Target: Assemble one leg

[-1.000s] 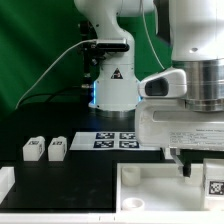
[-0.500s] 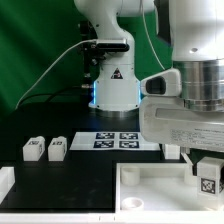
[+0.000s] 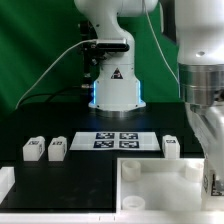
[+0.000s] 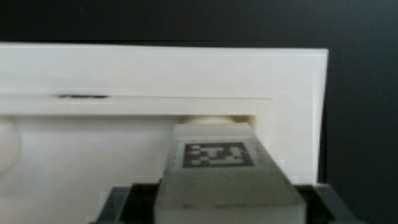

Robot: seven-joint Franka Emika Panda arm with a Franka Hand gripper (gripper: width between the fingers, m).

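A robot arm holds a leg (image 4: 217,165) clamped between the two fingers of its tool (image 4: 219,200) over the large white tray (image 3: 150,180) near the front right corner of the surface (image 3: 90,170), as the exterior view shows it. The wrist view looks straight down the tagged block toward the tray's inner face, where a rounded stub at the block's far end sits close to the tray; whether it touches cannot be told.

Done well, the step calls for keeping the block square to the tray wall, lowering it slowly, and holding the grip firm until the stub seats, since a tilted approach could jam or skid on smooth plastic.

The leg is a chunky white block with a black-and-white square tag on its face. The tray is matte white plastic with raised rims and a shallow groove. Three more blocks (image 3: 45,148) rest on the black surface, two near its left edge and one beside the flat tagged marker board (image 3: 117,140).
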